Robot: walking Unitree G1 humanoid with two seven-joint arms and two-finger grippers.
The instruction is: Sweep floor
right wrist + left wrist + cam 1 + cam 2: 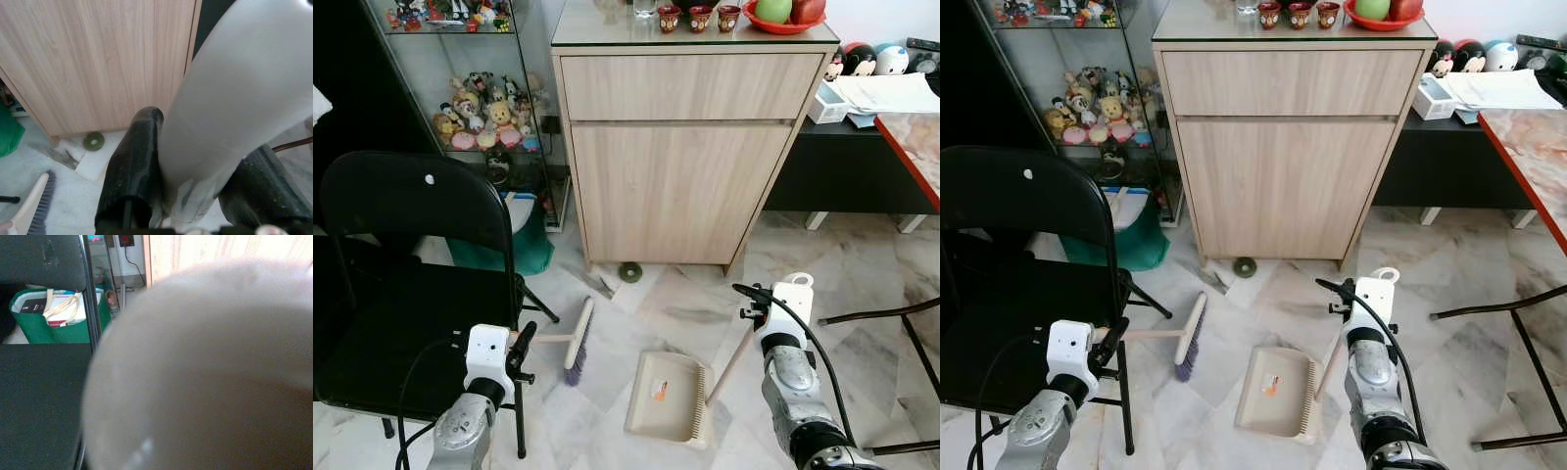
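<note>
A hand brush (pixel 577 340) with purple bristles rests on the marble floor beside the black chair. Its pale handle (pixel 548 339) runs to my left gripper (pixel 523 346), which is shut on it; in the left wrist view the handle (pixel 205 372) is a pale blur close to the lens. A beige dustpan (pixel 664 394) lies flat on the floor in front of me. Its long handle (pixel 732 360) slants up to my right gripper (pixel 751 297). The right wrist view has black fingers (pixel 131 181) clamped on either side of that handle (pixel 225 98).
A black folding chair (pixel 401 294) stands close on the left. A wooden cabinet (pixel 675 176) is ahead, with a small green disc (pixel 629 271) on the floor at its foot. A green bag (pixel 514 245) sits by a glass shelf. Dark chair legs (pixel 901 318) are at right.
</note>
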